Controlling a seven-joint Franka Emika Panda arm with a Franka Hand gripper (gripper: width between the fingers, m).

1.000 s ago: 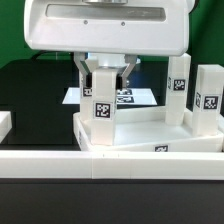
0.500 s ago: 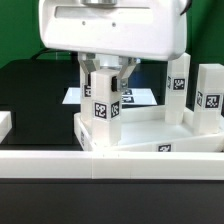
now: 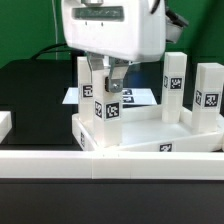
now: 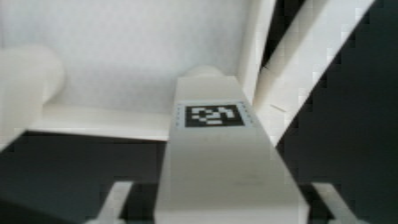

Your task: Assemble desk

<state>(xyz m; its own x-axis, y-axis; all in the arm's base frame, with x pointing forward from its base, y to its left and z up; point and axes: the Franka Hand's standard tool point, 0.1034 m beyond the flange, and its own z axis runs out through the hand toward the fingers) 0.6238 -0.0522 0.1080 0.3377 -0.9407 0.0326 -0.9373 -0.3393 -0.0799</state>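
The desk's white tabletop [image 3: 150,135] lies with its rim up. Two tagged legs [image 3: 176,90] [image 3: 208,95] stand at its end on the exterior view's right, and a third leg [image 3: 88,90] stands at its far corner on the exterior view's left. My gripper [image 3: 108,80] comes down from above and is shut on a fourth leg [image 3: 112,108], which stands at the near corner on that left side, leaning slightly. In the wrist view this leg [image 4: 217,150] runs up the middle with its tag showing, my gripper [image 4: 222,205] straddling it, one finger [image 4: 118,200] on each flank. Its foot is hidden.
A long white rail [image 3: 110,165] runs across the front, close to the tabletop. A small white block [image 3: 5,124] sits at the exterior view's left edge. The marker board [image 3: 135,97] lies behind the desk on the black table.
My gripper has turned in place, turning the held leg with it. The far leg on the exterior view's left is still partly hidden behind the held leg.
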